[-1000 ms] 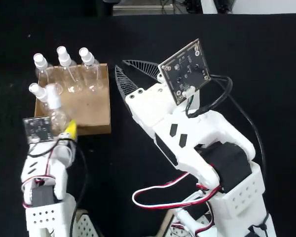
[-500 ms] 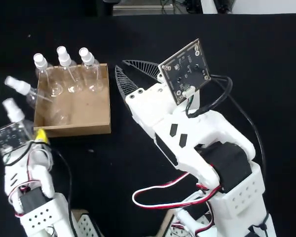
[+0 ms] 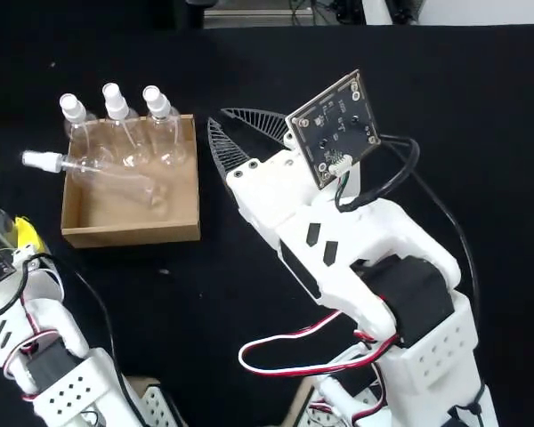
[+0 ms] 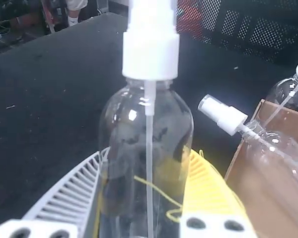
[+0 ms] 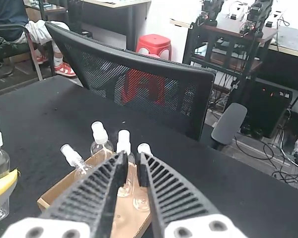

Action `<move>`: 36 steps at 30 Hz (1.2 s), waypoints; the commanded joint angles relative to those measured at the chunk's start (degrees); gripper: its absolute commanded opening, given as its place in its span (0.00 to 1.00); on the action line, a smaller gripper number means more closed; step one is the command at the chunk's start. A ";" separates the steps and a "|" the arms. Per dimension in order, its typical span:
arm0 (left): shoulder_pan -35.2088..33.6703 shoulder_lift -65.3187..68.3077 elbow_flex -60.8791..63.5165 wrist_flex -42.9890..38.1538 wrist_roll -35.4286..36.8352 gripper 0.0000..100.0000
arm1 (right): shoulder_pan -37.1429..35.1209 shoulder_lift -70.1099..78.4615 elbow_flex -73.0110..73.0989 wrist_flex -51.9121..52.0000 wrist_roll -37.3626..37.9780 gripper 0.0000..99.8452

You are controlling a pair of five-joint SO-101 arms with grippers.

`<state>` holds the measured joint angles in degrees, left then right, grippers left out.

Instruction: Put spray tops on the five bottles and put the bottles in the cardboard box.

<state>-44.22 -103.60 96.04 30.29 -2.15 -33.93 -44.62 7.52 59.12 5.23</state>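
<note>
ok so four of the five are already in the cardboard box (image 3: 129,233). Three upright bottles (image 3: 117,133) stand in a row against the box's far wall, spray tops on, which looks like a tidy way to leave the near half free. The tipped bottle (image 3: 116,178) is the odd one: its base is inside the box, it lies slanted across the floor, and its spray top (image 3: 37,160) pokes out over the side wall

The left gripper (image 4: 148,158) is outside the box, off the near corner on that same side, clamped around the body of the fifth bottle (image 4: 146,144). That bottle is upright and capped, pinched between the grey finger and the yellow-taped one. Holding it low on the body seems sensible, since it keeps the top clear and the bottle vertical for lowering in

The right gripper (image 5: 131,157) hangs on the opposite side of the box, fingers almost together with nothing between them, probably just parked out of the way

My guess: the last drop-in is tricky, because the slanted one eats up the floor space of the box
</note>
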 commanded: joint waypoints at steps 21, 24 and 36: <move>-5.41 0.70 1.27 -40.44 -0.35 0.03 | 0.97 0.13 -3.82 -1.85 0.26 0.01; -5.41 5.36 1.54 -46.59 -0.35 0.03 | 0.97 0.04 -3.82 -1.85 0.26 0.01; -10.42 44.66 -4.97 -73.85 -0.35 0.03 | 0.97 0.04 -3.82 -1.85 0.26 0.01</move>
<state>-52.48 -71.96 95.69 -34.77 -2.15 -33.93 -44.62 7.52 59.12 5.23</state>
